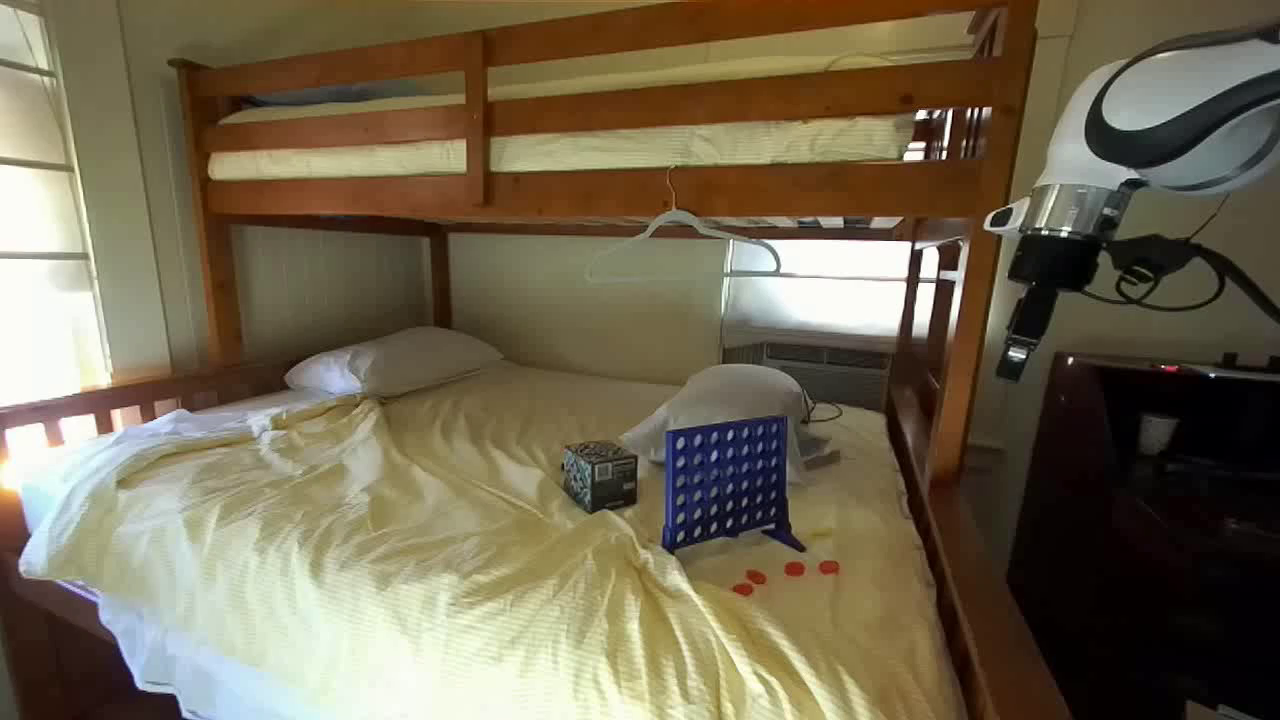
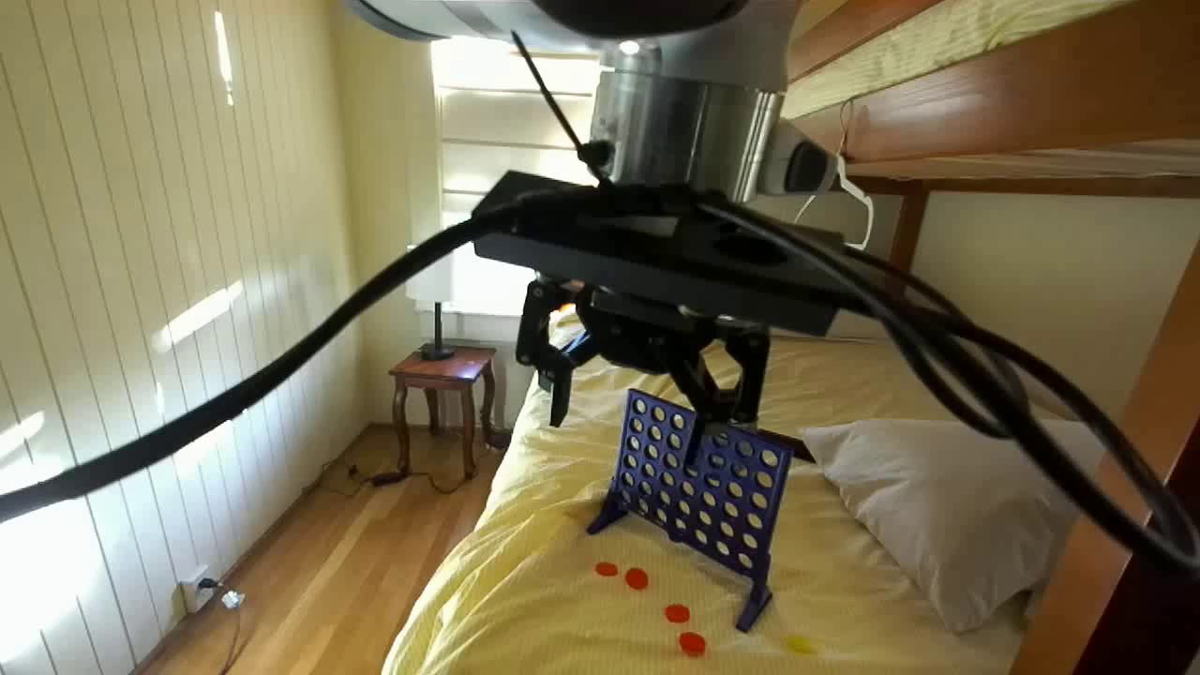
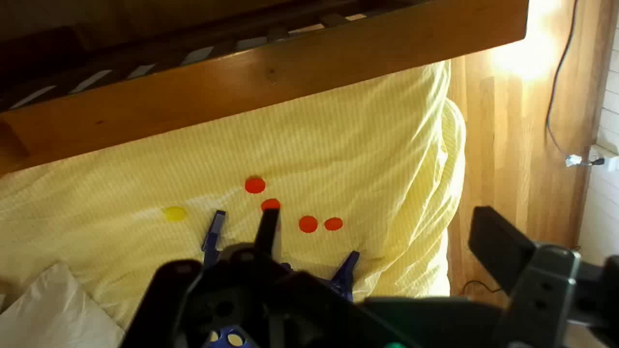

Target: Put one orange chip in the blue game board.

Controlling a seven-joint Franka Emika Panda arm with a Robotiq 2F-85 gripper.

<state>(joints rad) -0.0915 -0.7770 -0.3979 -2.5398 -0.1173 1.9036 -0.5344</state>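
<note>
Several orange chips lie loose on the yellow bedding; one orange chip is nearest the bed's side rail in an exterior view, and another orange chip shows closest to the camera in an exterior view. The blue game board stands upright on its feet just behind them. High above the bed, my gripper is open with nothing between its fingers. From the wrist, the open gripper spans wide; its left fingertip partly covers one orange chip from above. Most of the board is hidden there behind the gripper, though a blue foot shows.
A dark patterned cube and a pillow sit beside the board. One yellow chip lies near a board foot. A wooden rail borders the bed. The upper bunk overhangs it, with a hanger dangling.
</note>
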